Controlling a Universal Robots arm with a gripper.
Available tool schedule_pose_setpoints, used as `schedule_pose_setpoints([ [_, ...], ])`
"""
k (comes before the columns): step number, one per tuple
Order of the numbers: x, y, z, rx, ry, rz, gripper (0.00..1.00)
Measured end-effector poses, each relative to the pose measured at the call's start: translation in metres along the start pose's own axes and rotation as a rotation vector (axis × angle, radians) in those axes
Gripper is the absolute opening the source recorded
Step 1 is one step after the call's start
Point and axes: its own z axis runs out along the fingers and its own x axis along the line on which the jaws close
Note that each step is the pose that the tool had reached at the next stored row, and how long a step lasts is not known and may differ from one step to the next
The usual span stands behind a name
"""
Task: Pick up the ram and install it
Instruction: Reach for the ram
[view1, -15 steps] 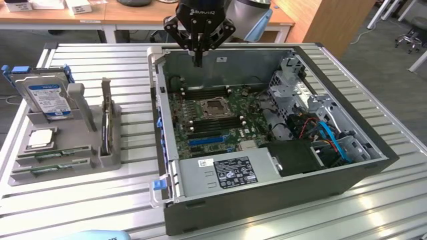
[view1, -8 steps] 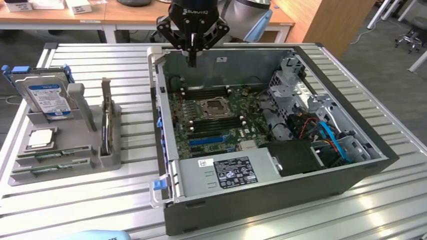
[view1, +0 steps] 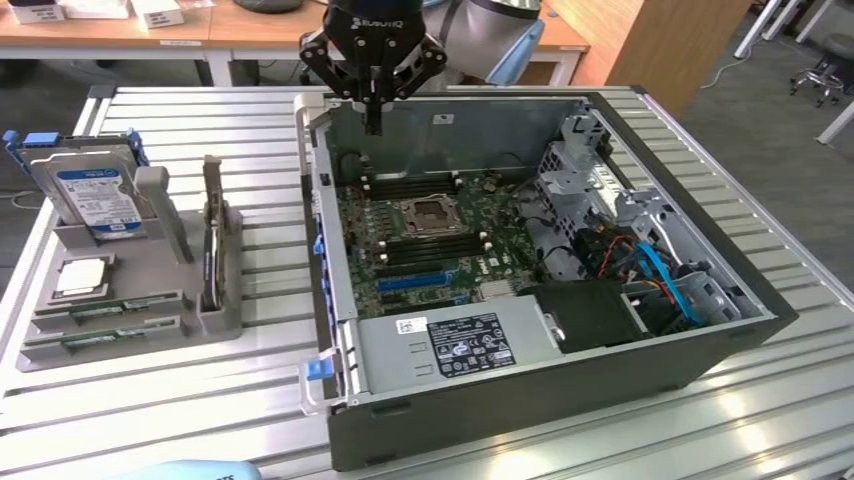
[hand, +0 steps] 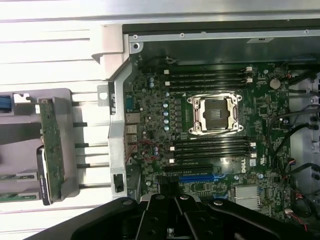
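Two ram sticks, long narrow green boards (view1: 107, 309) (view1: 96, 341), lie in the front slots of a grey holder (view1: 160, 270) at the exterior view's left; their ends appear in the wrist view (hand: 15, 176) (hand: 15, 196). My gripper (view1: 374, 124) (hand: 172, 200) hangs over the far left corner of the open computer case (view1: 534, 390), well away from the sticks. Its fingers are shut and I see nothing between them. On the motherboard, black memory slots (view1: 407, 185) (hand: 207, 80) run above and below the open processor socket (view1: 430, 214) (hand: 216, 114).
The holder also carries an upright hard drive (view1: 96, 195), a square silver processor (view1: 83, 275) and a green card standing on edge (view1: 211, 235) (hand: 51, 145). The case's left wall (view1: 320, 200) rises between holder and motherboard. A drive cage and cables (view1: 627, 250) crowd the case's right side.
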Motion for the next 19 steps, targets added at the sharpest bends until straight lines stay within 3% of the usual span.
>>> schedule_pose_setpoints([
  [19, 0.0079, -0.0004, -0.0002, 0.0, 0.0001, 0.0, 0.1],
])
